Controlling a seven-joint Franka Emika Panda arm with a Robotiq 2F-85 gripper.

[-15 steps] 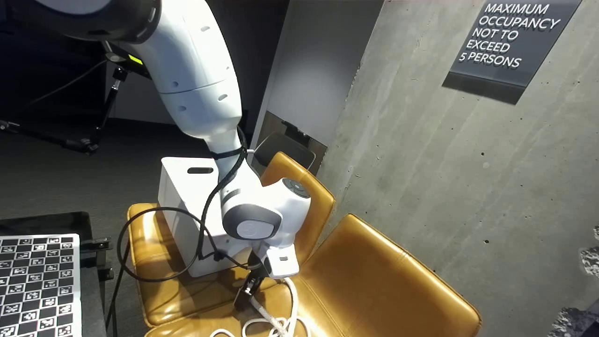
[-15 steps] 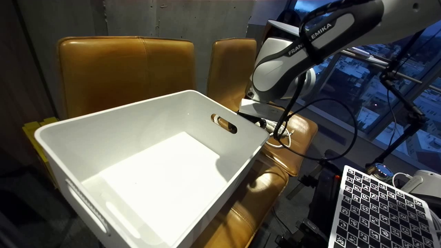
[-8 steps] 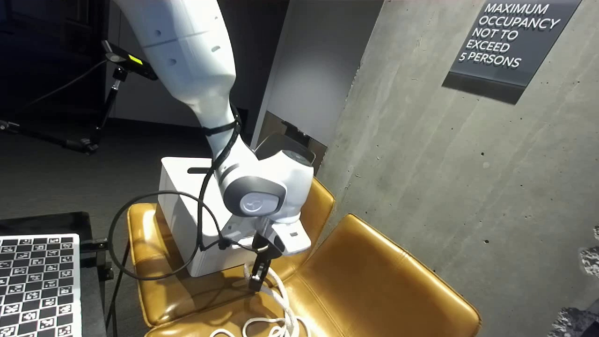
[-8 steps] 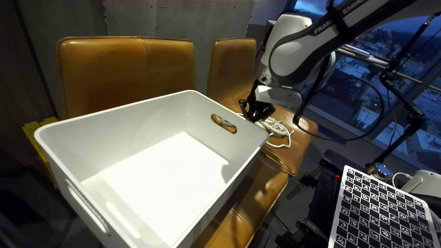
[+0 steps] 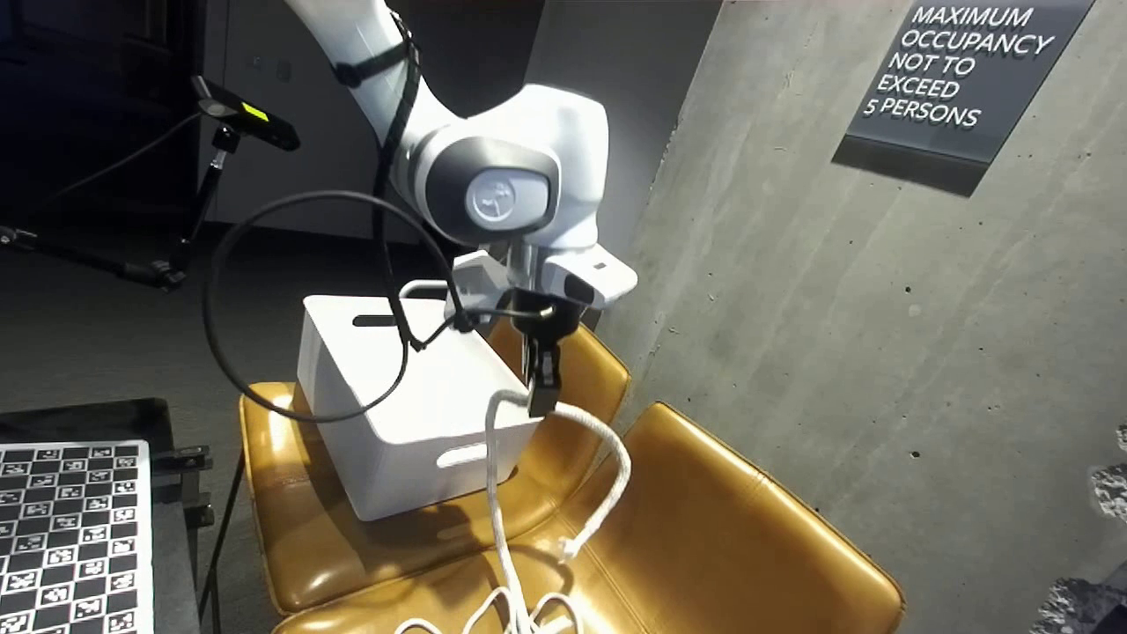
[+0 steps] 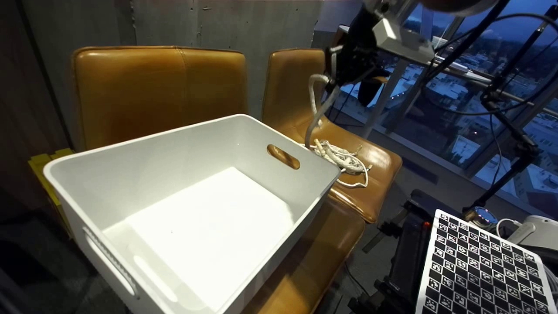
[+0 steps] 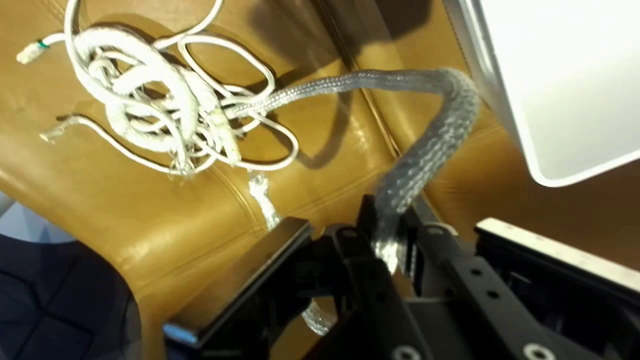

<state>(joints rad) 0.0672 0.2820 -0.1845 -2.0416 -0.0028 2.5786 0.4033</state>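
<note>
Pinching the pale rope [image 7: 457, 110] partway along, the pincer [image 7: 389, 226] holds it above the bench [image 5: 308, 556]; a frayed end [image 5: 570, 548] hangs free. The rope runs down to a tangle [image 6: 343, 160] lying between the bin [image 5: 401, 484] and the bench's outer side edge, so lifting could drag that along, or a snag could yank the rope loose.

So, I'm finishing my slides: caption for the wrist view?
Gripper pinching a braided rope above tan seats, tangled cord at upper left, white bin at upper right.
</note>
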